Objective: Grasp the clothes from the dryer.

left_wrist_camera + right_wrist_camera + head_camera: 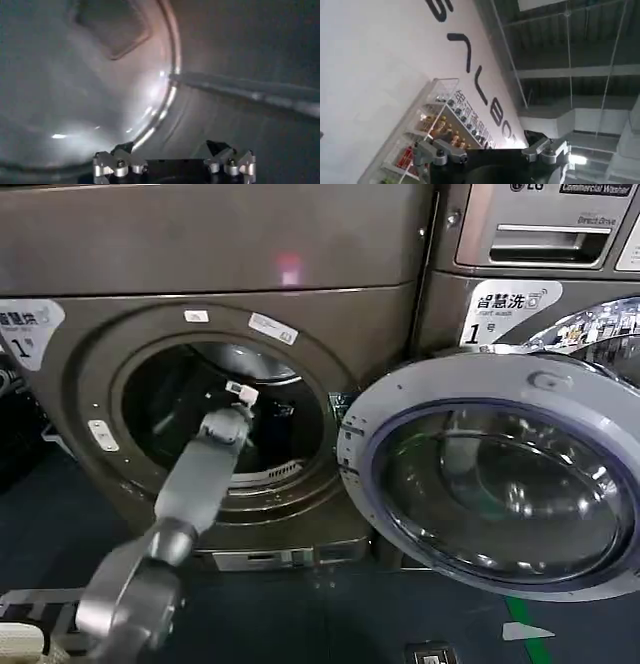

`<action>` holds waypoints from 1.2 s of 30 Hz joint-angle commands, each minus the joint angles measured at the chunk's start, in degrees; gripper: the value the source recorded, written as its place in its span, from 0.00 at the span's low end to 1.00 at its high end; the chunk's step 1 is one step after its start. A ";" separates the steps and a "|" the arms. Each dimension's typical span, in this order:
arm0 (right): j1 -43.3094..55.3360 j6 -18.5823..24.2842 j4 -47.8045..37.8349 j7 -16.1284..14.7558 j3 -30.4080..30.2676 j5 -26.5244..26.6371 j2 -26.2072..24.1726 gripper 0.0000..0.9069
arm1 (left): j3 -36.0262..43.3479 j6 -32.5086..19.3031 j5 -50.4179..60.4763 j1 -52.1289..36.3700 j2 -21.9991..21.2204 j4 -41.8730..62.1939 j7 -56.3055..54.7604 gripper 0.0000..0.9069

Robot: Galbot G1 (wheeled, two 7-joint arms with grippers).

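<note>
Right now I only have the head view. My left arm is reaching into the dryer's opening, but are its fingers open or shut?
Observer: Open. The left wrist view shows the left gripper with its fingers spread and nothing between them.
Operator: What lies ahead of it?
Observer: Bare steel drum wall, with a raised rib running across it.
Operator: And the right arm?
Observer: The right gripper is open too, pointing up at a white wall with a display shelf on it.

Laundromat: numbered commercial dryer (pixel 90 254)
</note>
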 commanded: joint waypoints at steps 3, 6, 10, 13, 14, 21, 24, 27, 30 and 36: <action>0.40 0.14 -0.14 -0.10 -0.34 -0.52 0.07 1.00 | 6.45 -9.01 21.31 -8.70 1.38 12.05 23.07 1.00; 0.63 0.15 0.10 -0.08 -0.73 -0.57 0.10 1.00 | 7.22 -11.67 28.19 -9.17 1.69 12.72 25.35 1.00; 0.39 0.22 0.03 -0.09 -0.59 -0.62 0.10 1.00 | 8.92 -14.40 33.63 -10.38 2.42 13.29 29.54 1.00; 0.26 0.25 0.00 -0.09 -0.46 -0.64 0.18 1.00 | 11.04 -15.38 35.12 -11.51 2.71 13.69 31.40 1.00; 0.26 0.24 0.01 -0.10 -0.46 -0.64 0.18 1.00 | 11.68 -15.41 35.30 -11.76 2.78 13.69 31.77 1.00; 0.21 0.22 -0.01 -0.08 -0.37 -0.67 0.30 1.00 | 15.02 -16.06 41.26 -14.05 2.39 15.54 37.36 1.00; 0.23 0.20 -0.06 -0.09 -0.35 -0.68 0.22 1.00 | 15.63 -16.43 42.53 -15.23 2.62 16.27 38.22 1.00; 0.39 0.13 0.15 -0.07 -0.55 -0.69 0.13 1.00 | 16.49 -16.55 43.84 -16.02 2.59 17.10 38.54 1.00; 0.30 0.16 0.09 -0.08 -0.46 -0.67 0.12 1.00 | 17.72 -15.10 44.86 -16.60 2.48 18.62 37.98 1.00; 0.26 0.26 0.13 -0.14 -0.34 -0.69 0.41 1.00 | 18.03 -11.66 43.57 -16.78 1.73 21.17 36.87 1.00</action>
